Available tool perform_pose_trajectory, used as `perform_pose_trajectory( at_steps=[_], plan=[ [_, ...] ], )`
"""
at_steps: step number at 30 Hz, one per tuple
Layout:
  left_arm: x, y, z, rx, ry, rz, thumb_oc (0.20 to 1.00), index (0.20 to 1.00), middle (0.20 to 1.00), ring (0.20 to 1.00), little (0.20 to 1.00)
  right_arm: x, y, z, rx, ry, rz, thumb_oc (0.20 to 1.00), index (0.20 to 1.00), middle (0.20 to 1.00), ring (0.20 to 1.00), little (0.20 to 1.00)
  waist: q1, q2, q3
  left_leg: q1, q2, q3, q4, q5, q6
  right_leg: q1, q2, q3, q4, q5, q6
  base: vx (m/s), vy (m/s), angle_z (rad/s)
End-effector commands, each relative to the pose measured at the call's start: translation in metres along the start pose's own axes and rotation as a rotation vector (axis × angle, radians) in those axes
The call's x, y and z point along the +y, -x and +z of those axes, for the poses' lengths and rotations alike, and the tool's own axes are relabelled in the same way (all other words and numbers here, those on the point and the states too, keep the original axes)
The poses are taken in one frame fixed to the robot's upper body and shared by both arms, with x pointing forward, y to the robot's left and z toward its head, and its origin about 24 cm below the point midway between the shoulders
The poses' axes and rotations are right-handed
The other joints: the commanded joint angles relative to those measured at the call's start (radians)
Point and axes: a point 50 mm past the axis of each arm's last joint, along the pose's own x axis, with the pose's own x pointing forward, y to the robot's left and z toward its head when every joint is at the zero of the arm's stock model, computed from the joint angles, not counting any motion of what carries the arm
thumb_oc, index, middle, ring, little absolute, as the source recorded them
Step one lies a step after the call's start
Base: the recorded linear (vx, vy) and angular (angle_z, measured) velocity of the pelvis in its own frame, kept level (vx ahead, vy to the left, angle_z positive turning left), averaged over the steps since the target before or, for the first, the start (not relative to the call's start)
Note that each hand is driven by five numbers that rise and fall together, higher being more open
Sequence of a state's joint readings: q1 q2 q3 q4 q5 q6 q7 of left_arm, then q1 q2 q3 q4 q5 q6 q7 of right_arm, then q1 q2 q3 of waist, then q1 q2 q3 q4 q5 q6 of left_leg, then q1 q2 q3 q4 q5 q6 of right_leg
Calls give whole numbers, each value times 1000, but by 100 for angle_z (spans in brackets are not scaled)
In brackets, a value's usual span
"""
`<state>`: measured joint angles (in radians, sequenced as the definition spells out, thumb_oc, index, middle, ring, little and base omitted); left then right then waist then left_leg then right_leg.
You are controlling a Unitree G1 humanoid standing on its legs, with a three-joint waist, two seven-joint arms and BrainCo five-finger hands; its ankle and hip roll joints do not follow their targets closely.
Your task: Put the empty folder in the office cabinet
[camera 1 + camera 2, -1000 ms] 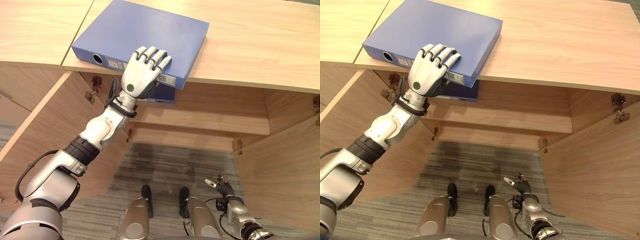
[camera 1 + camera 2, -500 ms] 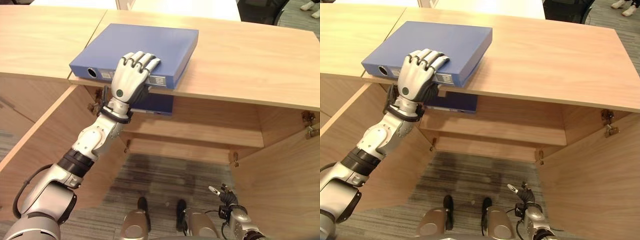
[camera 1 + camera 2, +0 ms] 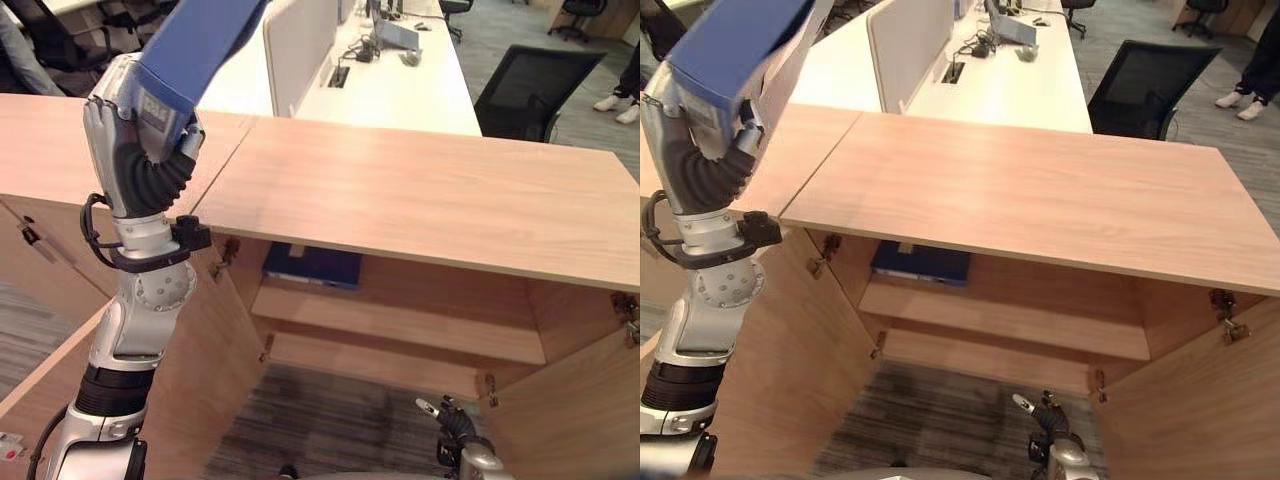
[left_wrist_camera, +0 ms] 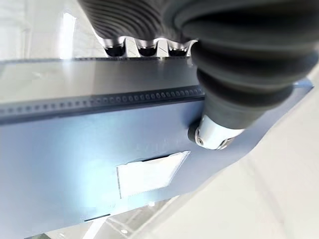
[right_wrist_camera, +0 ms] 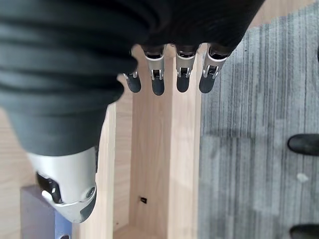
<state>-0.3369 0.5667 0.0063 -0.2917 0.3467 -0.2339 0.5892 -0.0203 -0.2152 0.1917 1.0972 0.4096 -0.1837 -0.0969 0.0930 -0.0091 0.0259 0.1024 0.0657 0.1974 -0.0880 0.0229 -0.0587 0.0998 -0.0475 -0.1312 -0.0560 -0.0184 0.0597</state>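
Folder: the blue folder was up in the air at the robot's far left, well above the cabinet top, tilted with its upper end running out of the head views.
Left hand: the left hand was raised high and clenched round the folder's lower end; in its wrist view the fingers curled over one edge and the thumb pressed on the blue face beside a white label.
Right hand: the right hand hung low in front of the cabinet, over the carpet; in its wrist view the fingers were straight and relaxed, holding nothing.
Cabinet: the wooden cabinet stood with both doors open, the left door swung out beside the raised arm, the right door out on the other side.
Shelf: the upper shelf ran across the inside.
Second folder: a dark blue folder lay flat on that shelf, toward its left end, just under the top.
Behind: white desks and a black chair stood beyond the cabinet; a person's leg and shoe showed at the far right.
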Motion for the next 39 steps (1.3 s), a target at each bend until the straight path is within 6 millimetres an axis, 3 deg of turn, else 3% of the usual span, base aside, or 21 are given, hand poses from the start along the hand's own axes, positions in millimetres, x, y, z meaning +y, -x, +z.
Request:
perform_pose_trajectory(
  at_steps=[1,14,15,21,30,39],
  plan=[
    [15,-8,13,-16,293,66,200,200,200,200,200,3,0,3,-20,-15,25,1000,1000,1000,1000,1000,12,-18,-41,7,14,-2,8,-31,-55,-67,-95,7,42,30,156,0,0,0],
    [32,3,5,109,953,-26,200,200,200,200,200,-6,1,-3,16,-30,39,1000,1000,1000,1000,1000,38,2,-46,12,17,-8,6,-22,-58,-46,-93,-5,19,45,154,-15,4,4],
    [29,5,2,131,1056,-114,200,200,200,200,200,-4,1,-2,14,-30,62,1000,1000,1000,1000,1000,39,8,-48,14,17,-10,6,-22,-59,-42,-92,-6,19,45,154,-3,16,4],
    [24,5,-9,201,1227,-365,200,200,200,200,200,1,1,-6,29,-3,116,1000,1000,1000,1000,1000,42,21,-49,20,20,-13,7,-17,-60,-38,-86,-5,27,43,157,0,0,0],
    [12,10,-5,289,1240,-777,200,200,200,200,200,2,-1,0,20,38,149,1000,1000,1000,1000,1000,44,33,-43,12,16,-19,12,-8,-55,-51,-80,-1,52,41,161,0,0,0],
    [6,11,-8,372,1181,-953,200,200,200,200,200,-5,-4,9,-1,29,140,1000,1000,1000,1000,1000,47,36,-34,4,12,-22,18,-6,-50,-65,-80,0,73,41,165,0,0,0]
  ],
)
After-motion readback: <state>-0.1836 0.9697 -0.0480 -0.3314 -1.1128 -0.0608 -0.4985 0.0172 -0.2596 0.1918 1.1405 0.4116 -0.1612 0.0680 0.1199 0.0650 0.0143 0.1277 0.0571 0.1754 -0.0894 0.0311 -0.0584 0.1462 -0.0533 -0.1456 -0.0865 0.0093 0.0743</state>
